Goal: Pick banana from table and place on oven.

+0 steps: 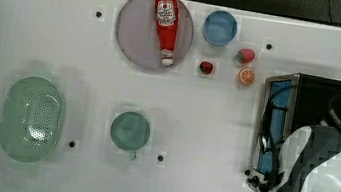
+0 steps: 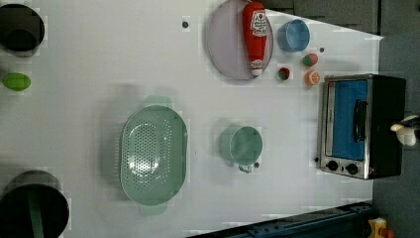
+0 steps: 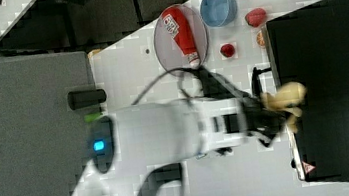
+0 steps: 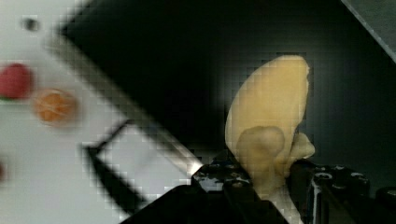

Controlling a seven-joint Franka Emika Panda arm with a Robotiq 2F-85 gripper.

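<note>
The pale yellow banana sits between my gripper's dark fingers, which are shut on its lower end. In the right view the banana and gripper hang over the oven's black top. At the left view's right edge the banana shows beside the oven. The top view has my white arm lying across the oven, which stands at the right end of the white table.
A red ketchup bottle lies on a grey plate at the back. A blue bowl, two strawberries and an orange slice lie near the oven. A teal cup and a green colander stand further left.
</note>
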